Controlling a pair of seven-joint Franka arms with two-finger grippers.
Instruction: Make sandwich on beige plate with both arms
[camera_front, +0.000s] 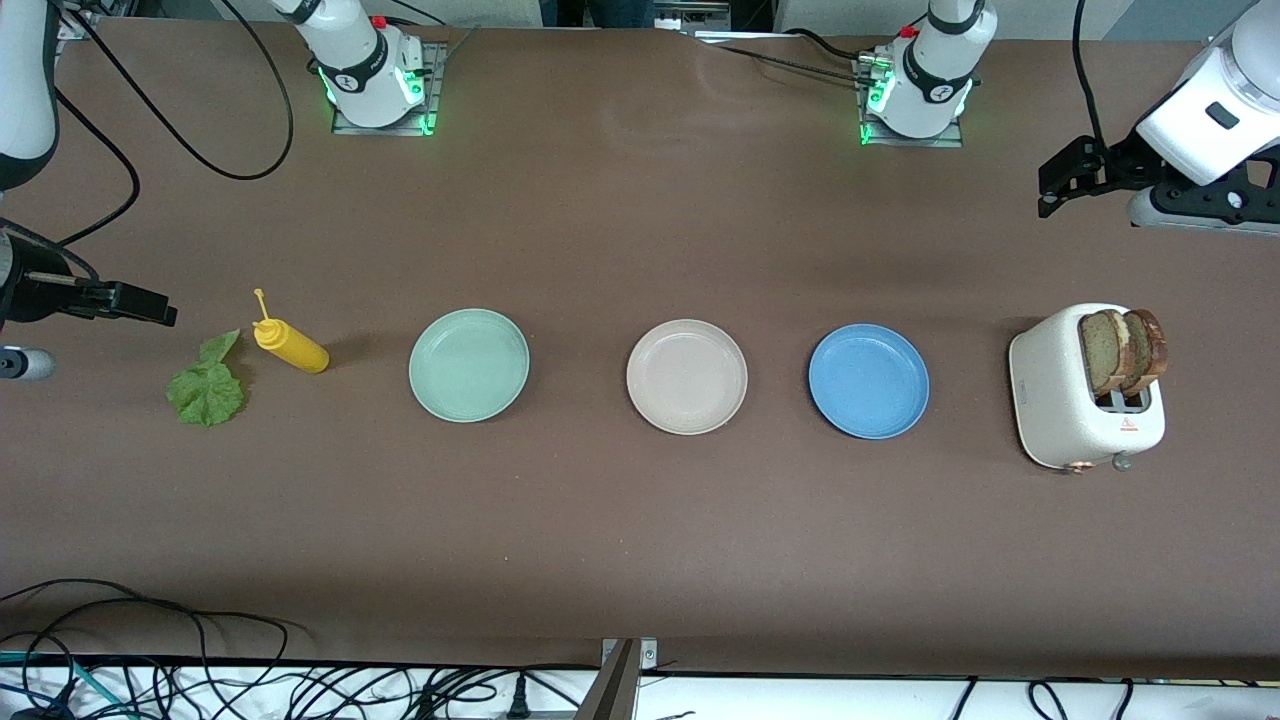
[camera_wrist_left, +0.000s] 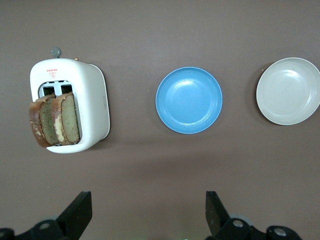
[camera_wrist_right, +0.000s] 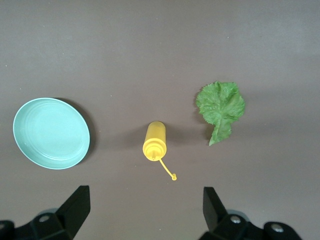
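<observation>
Front view. We note three plates in a row across the brown tabletop (camera_front: 640, 540): mint-green plate (camera_front: 469, 365) toward the right arm's end, beige plate (camera_front: 687, 376) in the middle, blue plate (camera_front: 869, 381) toward the left arm's end. All three are bare. Past the blue plate stands a white toaster (camera_front: 1085, 400) with two bread slices (camera_front: 1125, 350) upright in its slots. At the right arm's end, a lettuce leaf (camera_front: 207, 385) lies flat, just beside a yellow squeeze bottle (camera_front: 288, 345) standing upright. Left claw (camera_front: 1068, 180) hangs in the air at its own end of the tabletop; right claw (camera_front: 140, 300) hangs near the leaf's end. Both arms wait.

Left wrist view. We see the left claw (camera_wrist_left: 147, 215) spread wide, holding nothing, over bare tabletop; toaster (camera_wrist_left: 75, 107), bread slices (camera_wrist_left: 55, 120), blue plate (camera_wrist_left: 189, 100) and beige plate (camera_wrist_left: 290, 91) below.

Right wrist view. Right claw (camera_wrist_right: 145, 215) likewise wide and empty. Leaf (camera_wrist_right: 221, 107), bottle (camera_wrist_right: 155, 141) and mint-green plate (camera_wrist_right: 51, 133) lie apart from one another.
</observation>
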